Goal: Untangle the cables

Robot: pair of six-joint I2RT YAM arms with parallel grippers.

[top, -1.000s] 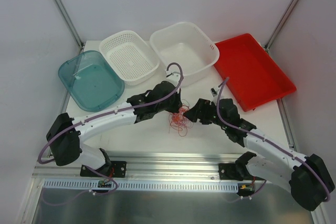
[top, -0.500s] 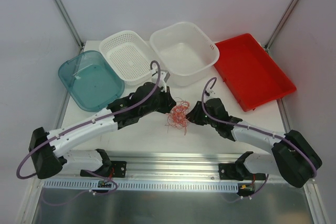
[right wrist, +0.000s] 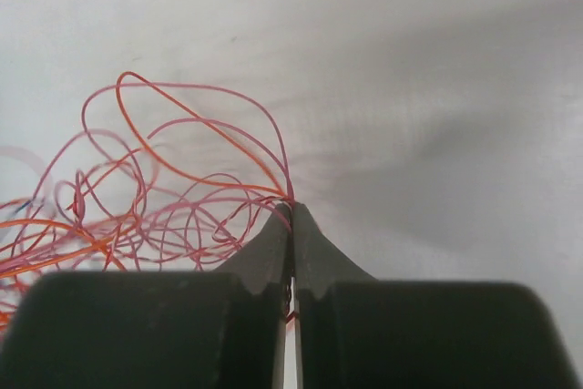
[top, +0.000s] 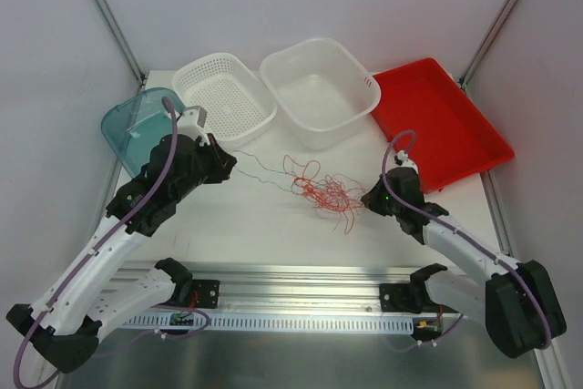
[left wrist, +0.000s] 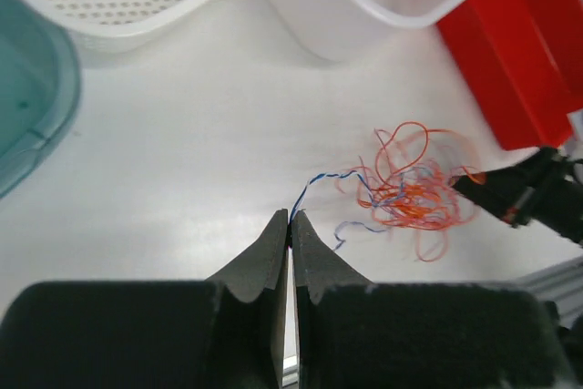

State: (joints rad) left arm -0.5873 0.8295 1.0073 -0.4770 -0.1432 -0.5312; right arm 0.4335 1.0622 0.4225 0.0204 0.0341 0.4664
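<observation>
Left claw [left wrist: 290, 218] is pinching shut on one thin strand [left wrist: 319, 179], drawing it out from the cables [top: 328, 190] lying mid-table. Right claw [right wrist: 291, 211] is clamping their far side. Most loops are looking knotted, so untangling is barely starting. White table [top: 255, 234] is sitting between pale walls [top: 55, 61].

Top camera looks down from above and behind the arms over the whole table [top: 246, 220]; left wrist camera looks past the left gripper [left wrist: 290, 218] from well back; right wrist camera past the right gripper [right wrist: 291, 209], very close; all share the cables [top: 330, 193] ahead of the fingertips.
</observation>
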